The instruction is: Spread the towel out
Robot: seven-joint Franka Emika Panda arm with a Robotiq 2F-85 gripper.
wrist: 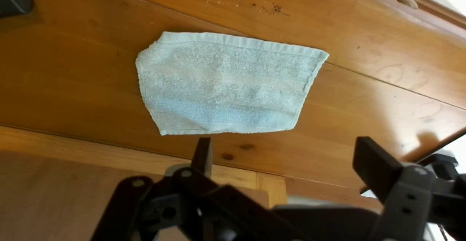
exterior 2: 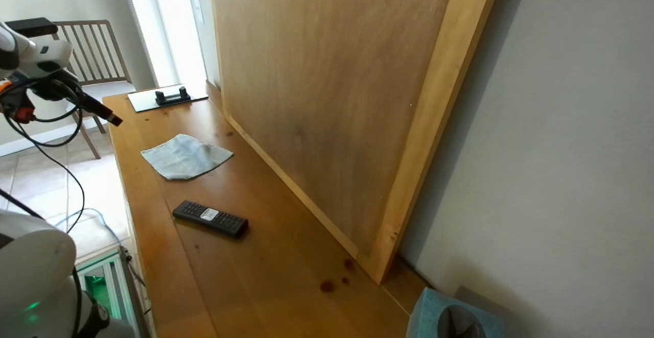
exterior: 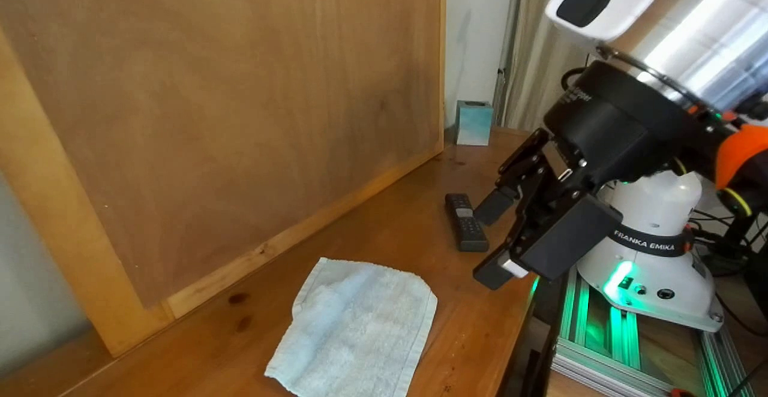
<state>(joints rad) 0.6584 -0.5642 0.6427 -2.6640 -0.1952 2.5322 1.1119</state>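
Towel [wrist: 225, 84], pale blue-grey terry, lies on the wooden table [exterior: 384, 229], mostly flat but uneven in outline. A soft raised ridge runs along the side facing the upright wooden panel [exterior: 270, 115]; the corner toward the black remote [exterior 2: 210, 218] looks blunted, and whether it is tucked under cannot be told. Gripper [exterior: 495, 240] hangs in the air, its two fingers spread wide; in an exterior view the fingertips angle down toward the table. Gripper and towel are apart: in both exterior views a strip of tabletop shows between them. Wrist view: the towel sits ahead of the fingertips, above them in the picture, most of it left of the middle of the gap between the fingers. It reaches past the picture-left finger on one side and stops short of the picture-right finger on the other; its lower hem shows just above the picture-left fingertip. Height of the gripper over the table not readable from these angles. Remote rests on the table near the towel. A blue box [exterior: 474, 124] stands farther along, beside the end of the panel.
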